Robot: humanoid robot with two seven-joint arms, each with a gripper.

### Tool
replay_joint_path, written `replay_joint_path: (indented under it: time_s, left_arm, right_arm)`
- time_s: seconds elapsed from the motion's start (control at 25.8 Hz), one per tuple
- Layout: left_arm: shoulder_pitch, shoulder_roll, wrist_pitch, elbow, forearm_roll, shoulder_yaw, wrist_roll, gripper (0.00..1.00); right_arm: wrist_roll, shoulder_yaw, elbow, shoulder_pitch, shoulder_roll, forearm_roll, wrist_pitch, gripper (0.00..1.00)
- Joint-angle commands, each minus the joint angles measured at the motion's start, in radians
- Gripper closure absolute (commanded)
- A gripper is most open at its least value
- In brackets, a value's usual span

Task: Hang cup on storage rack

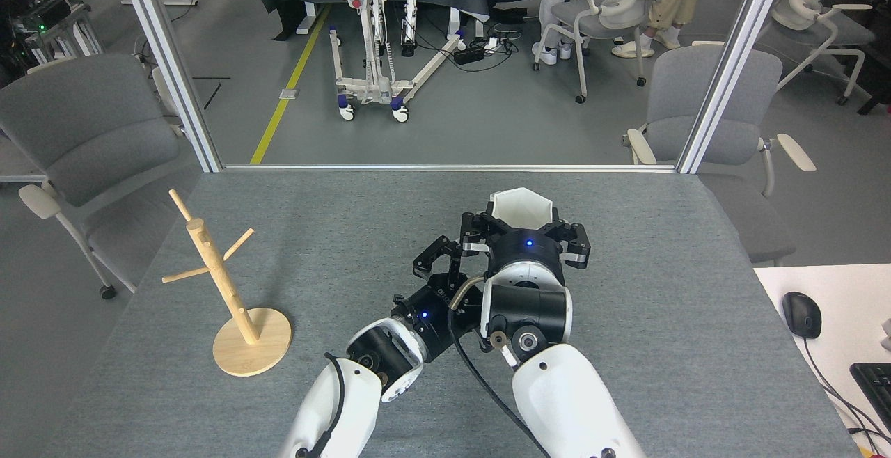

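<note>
Item: cup [522, 206], white, faceted, upright, clamped in right gripper [523, 232] at table centre. Left gripper [440, 257] spread, empty, touching-close at its 8 o'clock: collision risk in handover. Storage rack [221, 282] stood well apart at 9 o'clock

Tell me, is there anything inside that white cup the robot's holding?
The cup, gripped by the right gripper, shows a bare white inner wall below its hexagonal rim. The gripper covers its lower part, so the bottom can't be seen.
</note>
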Motion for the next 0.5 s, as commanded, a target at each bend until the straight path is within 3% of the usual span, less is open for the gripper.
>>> replay_joint_path:
  time_s: [0.0, 0.46]
  left_arm:
    - [-0.003, 0.001, -0.012, 0.009, 0.010, 0.000, 0.006, 0.01]
    - [-0.046, -0.016, -0.001, 0.104, 0.011, 0.001, 0.006, 0.01]
  right_arm:
    - [-0.001, 0.002, 0.016, 0.000, 0.006, 0.000, 0.000, 1.00]
    - [-0.001, 0.057, 0.022, 0.002, 0.020, 0.007, 0.031, 1.00]
